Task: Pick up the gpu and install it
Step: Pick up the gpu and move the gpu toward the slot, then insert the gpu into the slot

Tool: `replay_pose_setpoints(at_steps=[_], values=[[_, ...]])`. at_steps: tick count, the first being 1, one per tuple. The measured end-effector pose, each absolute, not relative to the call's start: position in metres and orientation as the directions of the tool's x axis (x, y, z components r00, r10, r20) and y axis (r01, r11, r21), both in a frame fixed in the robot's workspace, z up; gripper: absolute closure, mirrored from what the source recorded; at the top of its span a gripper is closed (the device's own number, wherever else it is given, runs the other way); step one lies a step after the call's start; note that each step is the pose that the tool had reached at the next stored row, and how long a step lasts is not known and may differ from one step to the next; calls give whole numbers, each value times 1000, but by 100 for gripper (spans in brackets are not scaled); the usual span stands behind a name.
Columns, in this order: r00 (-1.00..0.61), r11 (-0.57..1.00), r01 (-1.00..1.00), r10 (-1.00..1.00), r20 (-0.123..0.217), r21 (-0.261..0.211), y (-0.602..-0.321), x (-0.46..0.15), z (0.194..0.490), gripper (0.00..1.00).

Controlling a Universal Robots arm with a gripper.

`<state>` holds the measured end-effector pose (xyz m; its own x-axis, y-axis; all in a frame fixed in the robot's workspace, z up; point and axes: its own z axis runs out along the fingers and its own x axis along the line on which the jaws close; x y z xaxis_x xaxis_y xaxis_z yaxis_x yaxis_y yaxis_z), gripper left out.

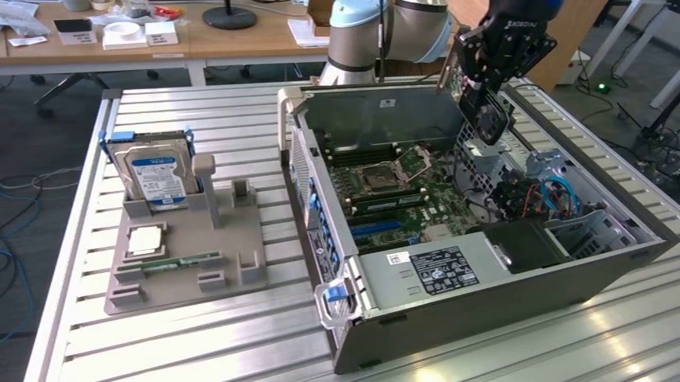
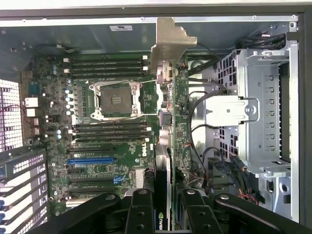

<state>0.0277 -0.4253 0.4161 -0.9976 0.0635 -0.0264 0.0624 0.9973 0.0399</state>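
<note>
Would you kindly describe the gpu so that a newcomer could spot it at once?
Find the open computer case on the slatted table. Over its far side, toward the exterior view's right, the black gripper holds the gpu upright. Unlike the motherboard lying below, this dark-faced card hangs in the air.

gpu [image 1: 488, 119] in tool [image 1: 480, 89] above case [image 1: 499, 306]

White ROBOTIQ lettering stands on the black gripper [image 1: 482, 89]. The green motherboard [image 2: 127, 157] carries a white DELL mark. The thin, dark-faced green gpu [image 2: 170, 112] bears a small green logo with white NVIDIA lettering.
</note>
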Motion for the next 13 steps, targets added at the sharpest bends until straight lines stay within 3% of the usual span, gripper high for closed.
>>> replay_pose_setpoints(at_steps=[13], values=[[-998, 997, 62, 63, -26, 40, -427, 30, 416, 74]])
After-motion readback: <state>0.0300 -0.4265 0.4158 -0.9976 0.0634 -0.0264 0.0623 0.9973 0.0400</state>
